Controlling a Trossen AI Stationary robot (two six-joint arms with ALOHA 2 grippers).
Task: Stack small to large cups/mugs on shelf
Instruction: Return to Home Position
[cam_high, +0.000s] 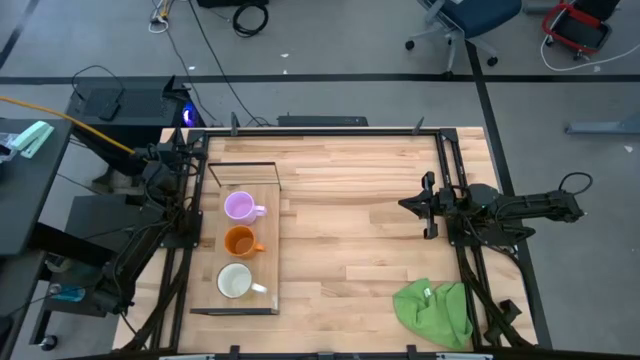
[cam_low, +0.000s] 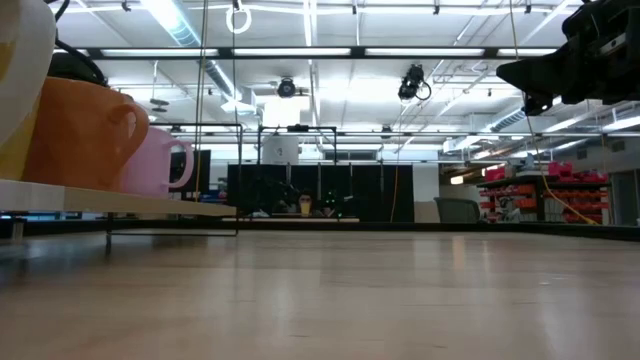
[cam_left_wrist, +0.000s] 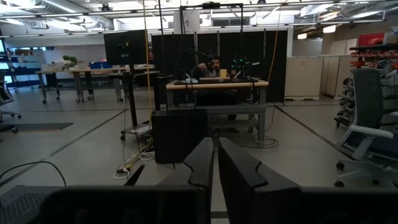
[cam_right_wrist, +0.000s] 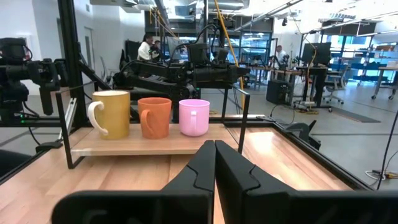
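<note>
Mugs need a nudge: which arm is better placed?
Right, probably: the right gripper faces the shelf with all three mugs in view; the left gripper points off the table.

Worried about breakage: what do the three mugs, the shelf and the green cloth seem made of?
The yellow mug, orange mug and pink mug look like glazed ceramic: thick walls, smooth surfaces, though plastic is possible. The shelf is a pale tan matte board, apparently wood, on thin black ends, probably metal wire. The green cloth lies in soft crumpled folds: fabric.
</note>
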